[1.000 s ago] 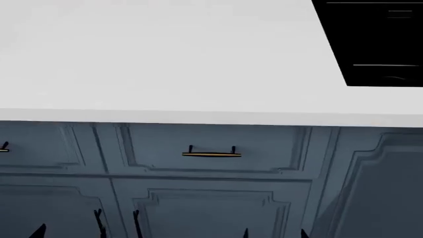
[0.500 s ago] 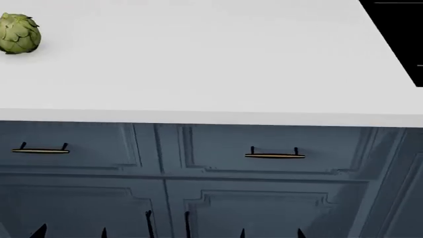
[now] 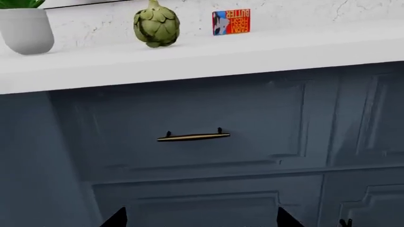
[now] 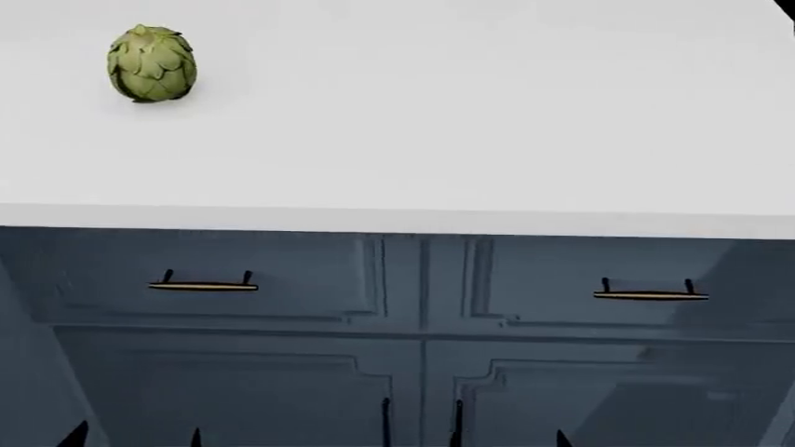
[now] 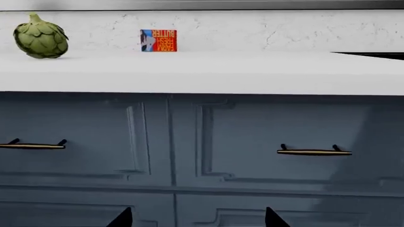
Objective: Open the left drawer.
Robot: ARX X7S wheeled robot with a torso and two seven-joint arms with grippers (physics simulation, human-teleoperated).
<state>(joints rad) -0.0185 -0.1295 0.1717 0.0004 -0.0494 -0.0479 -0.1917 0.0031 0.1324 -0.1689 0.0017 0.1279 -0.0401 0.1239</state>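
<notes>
The left drawer (image 4: 286, 275) is a shut slate-blue panel under the white countertop (image 4: 410, 158), with a brass bar handle (image 4: 203, 285). In the left wrist view the drawer (image 3: 126, 118) faces the camera, its handle (image 3: 193, 136) well ahead of my left gripper (image 3: 200, 220), which is open and empty. Only the dark fingertips (image 3: 117, 218) show. My right gripper (image 5: 197, 220) is open and empty, facing the seam between the two drawers, with the left drawer's handle (image 5: 31, 145) off to one side. Both grippers are apart from the cabinet front. In the head view the left gripper (image 4: 134, 436) shows only as dark tips at the bottom edge.
A second drawer (image 4: 559, 279) with its own brass handle (image 4: 650, 294) sits to the right. Cabinet doors with vertical black handles (image 4: 385, 419) lie below. An artichoke (image 4: 152, 63), a butter box (image 3: 231, 21) and a white pot (image 3: 26, 30) stand on the counter. A black cooktop edge (image 5: 372, 55) is at the right.
The head view has swung left: both drawers slid rightward in the picture, the artichoke came further into view and the black cooktop almost left it. The drawers stay shut.
</notes>
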